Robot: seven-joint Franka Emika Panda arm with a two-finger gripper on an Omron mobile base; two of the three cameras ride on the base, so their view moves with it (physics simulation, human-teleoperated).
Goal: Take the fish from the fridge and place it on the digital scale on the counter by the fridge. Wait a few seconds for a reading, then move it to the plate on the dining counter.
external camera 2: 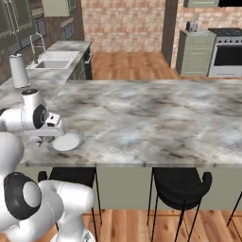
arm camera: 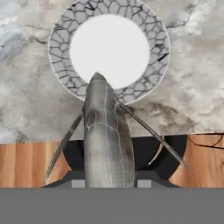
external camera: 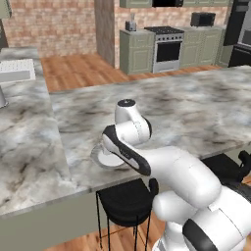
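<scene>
My gripper [external camera 2: 51,137] is shut on the fish [arm camera: 107,135], a pale silver-grey body with thin fins that points away from the hand. The fish hangs over the near rim of the plate [arm camera: 61,48], a round white dish with a cracked-pattern border. That plate [external camera: 99,159] lies on the dining counter [external camera: 196,108] close to its front edge, partly behind my hand. From the right side, the plate [external camera 2: 71,140] sits just beside and below the hand. The fingertips show on either side of the fish.
A black stool [external camera: 125,201] stands below the counter edge under the plate, and another stool [external camera 2: 182,186] to the right. A sink [external camera 2: 52,61] and a white cylinder [external camera 2: 19,71] stand on the left counter. The stove [external camera: 166,46] is far back.
</scene>
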